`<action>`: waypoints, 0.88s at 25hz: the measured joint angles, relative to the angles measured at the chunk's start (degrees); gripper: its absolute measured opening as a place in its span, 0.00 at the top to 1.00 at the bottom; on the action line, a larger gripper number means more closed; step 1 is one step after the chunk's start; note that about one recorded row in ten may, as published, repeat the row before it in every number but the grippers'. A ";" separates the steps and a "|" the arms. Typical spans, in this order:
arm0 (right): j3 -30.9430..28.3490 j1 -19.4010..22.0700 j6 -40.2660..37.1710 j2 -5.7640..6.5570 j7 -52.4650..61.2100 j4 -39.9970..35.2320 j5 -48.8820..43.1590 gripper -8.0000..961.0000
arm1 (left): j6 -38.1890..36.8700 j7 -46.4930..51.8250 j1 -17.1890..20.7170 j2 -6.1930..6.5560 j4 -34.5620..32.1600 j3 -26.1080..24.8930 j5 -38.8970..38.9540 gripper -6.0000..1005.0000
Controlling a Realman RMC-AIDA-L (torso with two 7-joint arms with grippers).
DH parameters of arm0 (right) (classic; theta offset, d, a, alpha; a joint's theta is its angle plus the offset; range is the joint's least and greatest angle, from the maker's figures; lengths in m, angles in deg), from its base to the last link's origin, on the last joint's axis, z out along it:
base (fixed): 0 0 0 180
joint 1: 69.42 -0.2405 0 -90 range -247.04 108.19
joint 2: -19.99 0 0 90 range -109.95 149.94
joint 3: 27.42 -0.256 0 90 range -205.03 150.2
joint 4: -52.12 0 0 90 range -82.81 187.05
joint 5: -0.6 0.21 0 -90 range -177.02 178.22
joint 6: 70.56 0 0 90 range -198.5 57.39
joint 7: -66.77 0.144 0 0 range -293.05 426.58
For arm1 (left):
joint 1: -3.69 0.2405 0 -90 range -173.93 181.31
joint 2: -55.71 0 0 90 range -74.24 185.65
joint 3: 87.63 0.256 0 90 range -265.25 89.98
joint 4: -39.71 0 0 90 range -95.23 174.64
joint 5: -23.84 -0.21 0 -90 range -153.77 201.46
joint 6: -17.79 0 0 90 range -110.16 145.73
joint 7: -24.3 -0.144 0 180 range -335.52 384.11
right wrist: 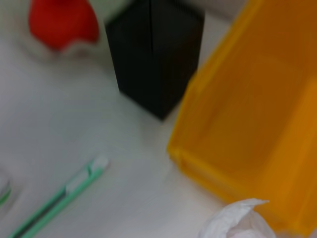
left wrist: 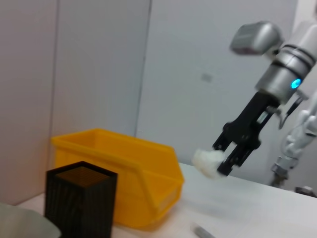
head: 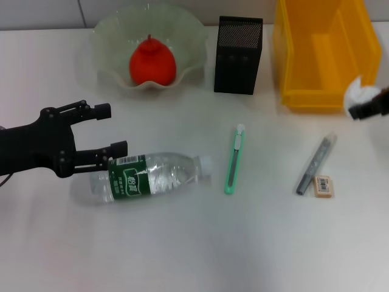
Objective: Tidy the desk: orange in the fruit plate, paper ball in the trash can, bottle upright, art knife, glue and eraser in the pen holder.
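Fingers of the right gripper (head: pixel 364 109) pinch the paper ball (head: pixel 355 94) beside the trash can (head: pixel 316 55); left gripper (head: pixel 112 131) gapes at the bottle (head: pixel 152 176).

This looks like a robotics lab arranged as a mock office desk (head: pixel 255 243) — a plain white tabletop set against bare, pale grey wall panels (left wrist: pixel 99 64). Stationery props lie about: a black mesh pen holder (head: pixel 238 56), a mint-green art knife (head: pixel 233 159). Two robot arms (left wrist: pixel 277 74) reach over the surface — nothing homely surrounds it.
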 joint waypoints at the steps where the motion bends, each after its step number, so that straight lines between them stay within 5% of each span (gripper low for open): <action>1: -0.01 0.07 0.54 0.00 0.00 -0.85 0.37 0.41 | 0.00 0.00 0.00 0.00 0.00 0.00 0.00 0.15; 14: 3.15 0.25 28.46 0.08 -4.31 9.59 0.86 0.37 | 0.22 -3.92 0.66 -1.08 1.12 -1.60 0.05 0.15; 22: 4.68 0.08 33.22 0.17 -4.86 13.28 0.86 0.28 | 0.38 -4.46 1.25 -1.29 1.16 -1.63 0.04 0.15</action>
